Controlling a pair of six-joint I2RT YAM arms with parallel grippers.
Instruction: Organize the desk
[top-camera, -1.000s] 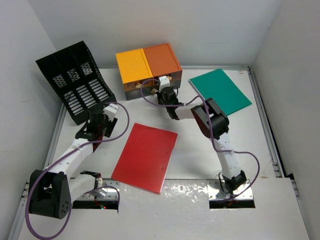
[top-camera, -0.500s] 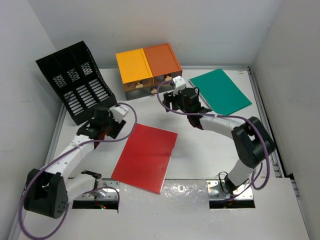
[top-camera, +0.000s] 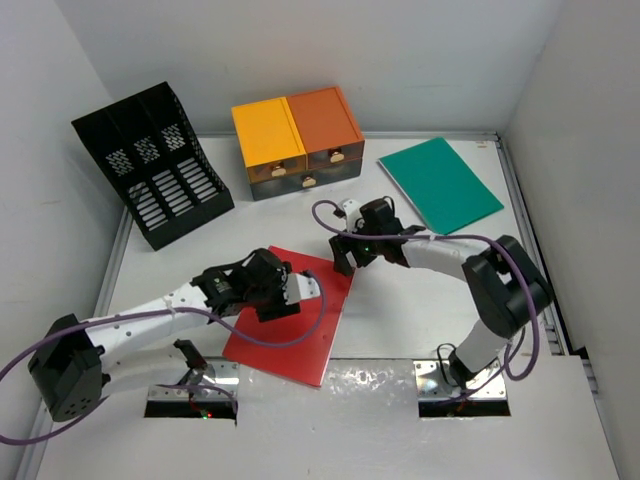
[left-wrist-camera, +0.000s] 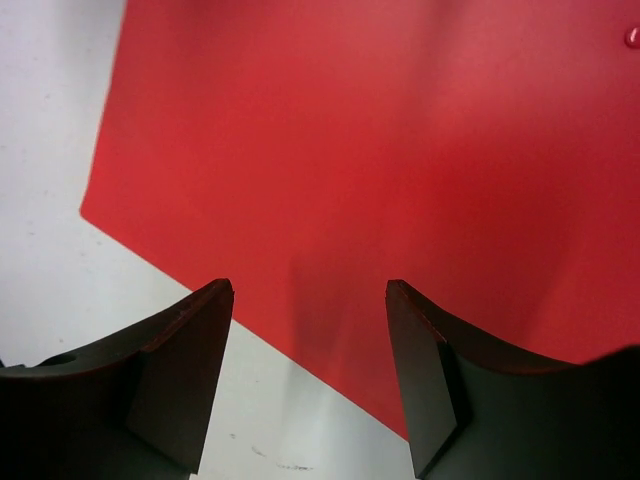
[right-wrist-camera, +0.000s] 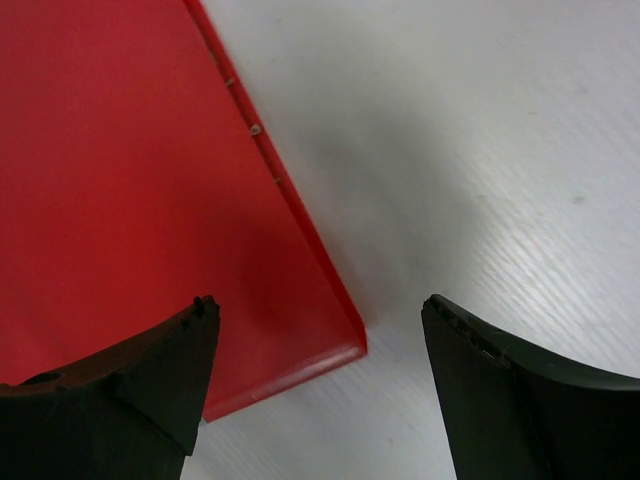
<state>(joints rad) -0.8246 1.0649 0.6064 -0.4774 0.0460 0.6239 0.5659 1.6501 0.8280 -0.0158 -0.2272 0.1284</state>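
Observation:
A red folder (top-camera: 300, 325) lies flat on the white desk (top-camera: 400, 310), near the front middle. My left gripper (top-camera: 275, 300) hovers over its left edge, open; in the left wrist view the dark fingers (left-wrist-camera: 190, 370) straddle that edge of the red folder (left-wrist-camera: 380, 150) with nothing between them. My right gripper (top-camera: 343, 262) hangs open over the folder's far right corner; the right wrist view shows that corner of the red folder (right-wrist-camera: 120, 200) between the spread fingers (right-wrist-camera: 160, 380), untouched. A green folder (top-camera: 440, 183) lies at the back right.
A black mesh file rack (top-camera: 150, 165) stands at the back left. A yellow and orange drawer box (top-camera: 295, 140) sits against the back wall, drawers shut. White walls enclose the desk on three sides.
My right gripper left the front of the drawer box, opened, and came forward to the red folder's far corner. My left gripper swung from beside the rack to the folder's left edge.

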